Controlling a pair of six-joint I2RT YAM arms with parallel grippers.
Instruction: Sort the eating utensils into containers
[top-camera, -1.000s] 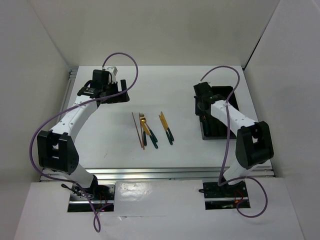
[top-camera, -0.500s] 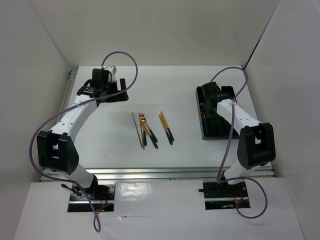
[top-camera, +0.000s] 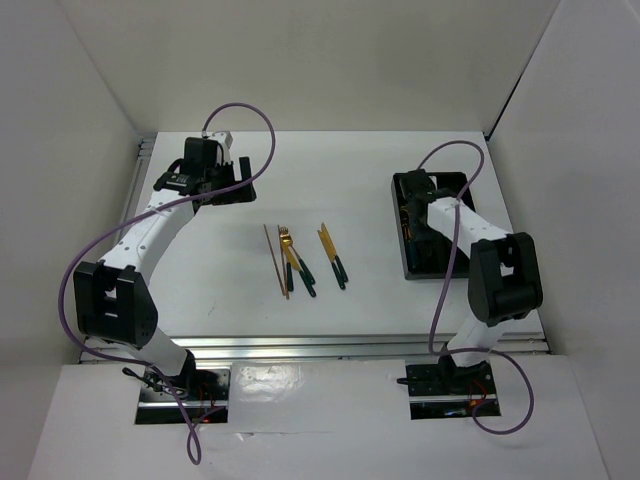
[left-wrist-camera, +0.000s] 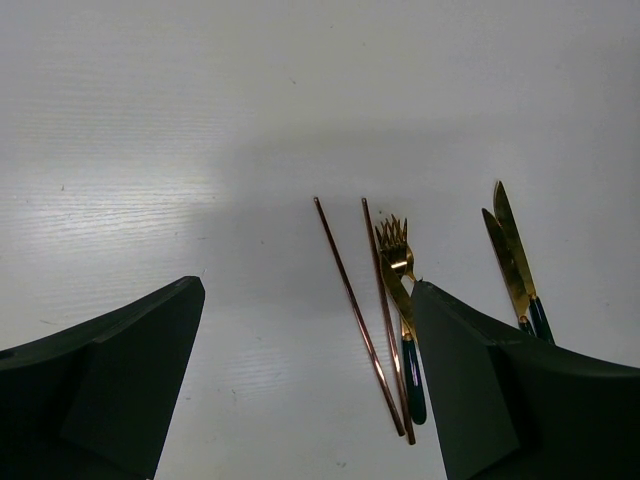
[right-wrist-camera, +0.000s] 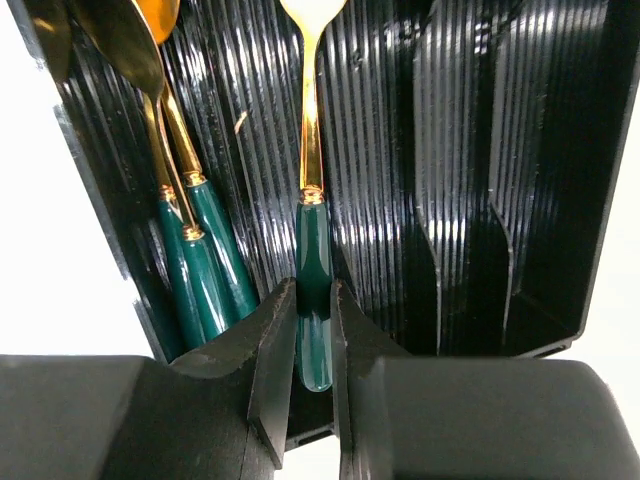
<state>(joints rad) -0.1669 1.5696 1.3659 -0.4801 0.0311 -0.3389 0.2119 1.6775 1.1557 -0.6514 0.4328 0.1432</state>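
The right end effector (right-wrist-camera: 314, 330), clenched on a gold-headed, teal-handled spoon (right-wrist-camera: 312, 250), has been shifted toward three o'clock over the black ribbed plastic tray (right-wrist-camera: 470, 150); release is judged imminent.

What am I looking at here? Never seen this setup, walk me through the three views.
Two robot arms are bolted at the near edge of a white table, sorting cutlery. The overhead picture comes from a fixed camera above and behind them. The other two come from a camera on each wrist, looking past that arm's own pincer. The left pincer is open and holds nothing. Ahead of it on the table lie two chopsticks, a gold fork and three gold blade-like pieces with teal handles. The right pincer is shut on a teal-handled utensil, its head mostly cut off by the frame, over a black divided tray. Other teal-handled spoons already lie beside it in the tray.
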